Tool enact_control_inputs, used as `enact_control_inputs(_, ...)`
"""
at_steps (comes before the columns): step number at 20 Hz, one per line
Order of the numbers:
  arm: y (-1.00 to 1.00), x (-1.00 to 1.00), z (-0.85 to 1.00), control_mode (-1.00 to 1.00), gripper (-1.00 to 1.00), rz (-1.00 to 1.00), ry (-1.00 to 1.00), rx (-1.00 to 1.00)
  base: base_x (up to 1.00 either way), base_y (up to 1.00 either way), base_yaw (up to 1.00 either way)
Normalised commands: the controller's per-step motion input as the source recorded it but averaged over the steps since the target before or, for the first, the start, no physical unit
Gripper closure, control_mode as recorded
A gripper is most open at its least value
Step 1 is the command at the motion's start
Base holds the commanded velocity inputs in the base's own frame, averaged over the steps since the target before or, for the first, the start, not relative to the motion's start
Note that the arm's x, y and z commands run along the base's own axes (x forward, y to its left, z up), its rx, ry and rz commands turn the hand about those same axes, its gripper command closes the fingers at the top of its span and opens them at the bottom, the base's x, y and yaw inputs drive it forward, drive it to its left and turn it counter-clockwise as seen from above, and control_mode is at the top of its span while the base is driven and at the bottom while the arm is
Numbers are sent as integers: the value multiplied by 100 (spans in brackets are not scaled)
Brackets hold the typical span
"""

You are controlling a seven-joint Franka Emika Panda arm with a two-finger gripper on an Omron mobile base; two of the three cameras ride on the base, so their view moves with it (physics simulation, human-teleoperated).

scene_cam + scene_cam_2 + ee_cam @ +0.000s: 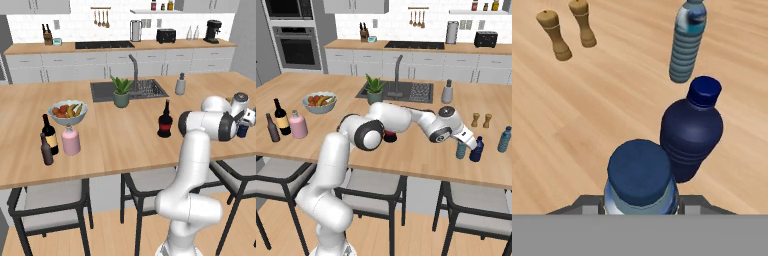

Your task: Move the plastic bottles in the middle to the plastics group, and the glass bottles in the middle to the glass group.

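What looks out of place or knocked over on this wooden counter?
Nothing is spilled or tipped; every bottle stands upright. The one stray is the squat dark bottle, alone in the middle, far from the wine bottle and brown bottle grouped at the left end.

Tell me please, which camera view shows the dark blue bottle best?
The hand view: the dark blue bottle stands right of its centre, cap and ribbed body clear, beside the bottle at the jaws. The right base view shows it small by the gripper. In the left base view the arm mostly hides it.
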Motion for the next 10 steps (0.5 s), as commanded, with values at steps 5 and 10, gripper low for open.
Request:
enact_control_inputs(5, 2, -2, -30, -100, 100, 0, 1, 1, 0, 0, 0)
enact_control_inputs(10, 4, 0, -15, -100, 100, 0, 0, 0, 0, 0, 0)
